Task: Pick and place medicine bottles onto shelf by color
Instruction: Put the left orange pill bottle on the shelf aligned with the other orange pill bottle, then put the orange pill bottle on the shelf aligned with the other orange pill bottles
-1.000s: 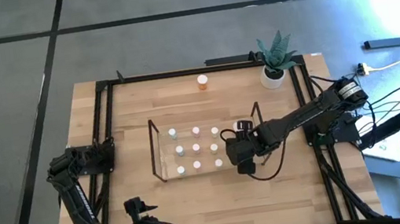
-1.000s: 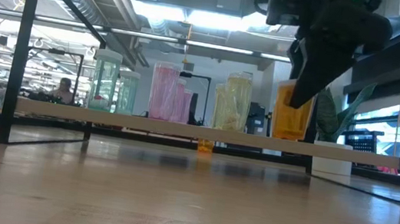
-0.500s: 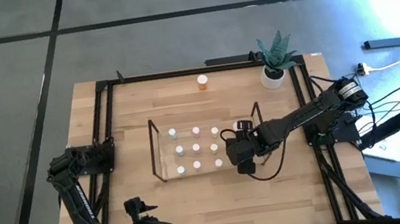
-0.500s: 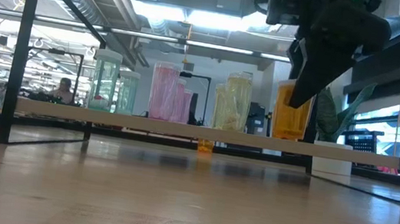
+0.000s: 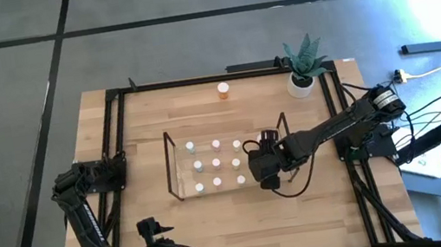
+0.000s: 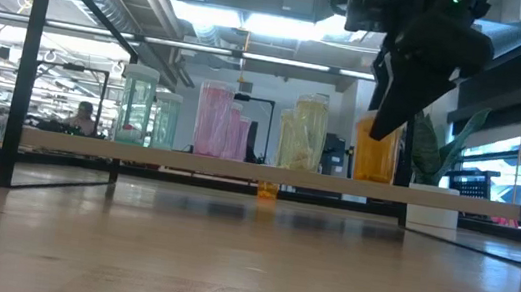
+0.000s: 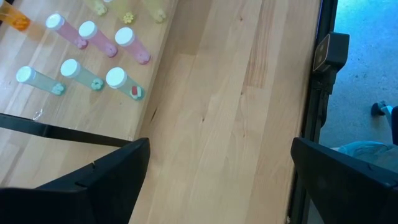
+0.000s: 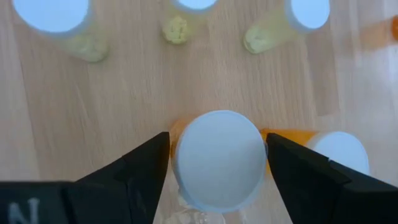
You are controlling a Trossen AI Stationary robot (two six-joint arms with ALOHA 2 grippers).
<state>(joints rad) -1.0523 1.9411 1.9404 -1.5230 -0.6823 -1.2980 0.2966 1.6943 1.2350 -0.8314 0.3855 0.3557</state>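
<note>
The clear shelf with black frame ends stands mid-table and carries several white-capped medicine bottles sorted in groups: greenish, pink, yellowish and orange. My right gripper hangs over the shelf's right end, open, one finger on either side of an orange bottle's white cap and just clear of it. That bottle stands upright on the shelf beside a second orange bottle. Another orange bottle stands on the table near the far edge. My left gripper waits open at the near left.
A white plant pot with a green plant stands at the far right corner. Black rails frame the tabletop. Bare wood lies between the shelf and the near edge.
In the low view my right gripper's finger in front of the orange bottle has drawn aside from it, baring more of the bottle. The bottle stays upright on the shelf.
</note>
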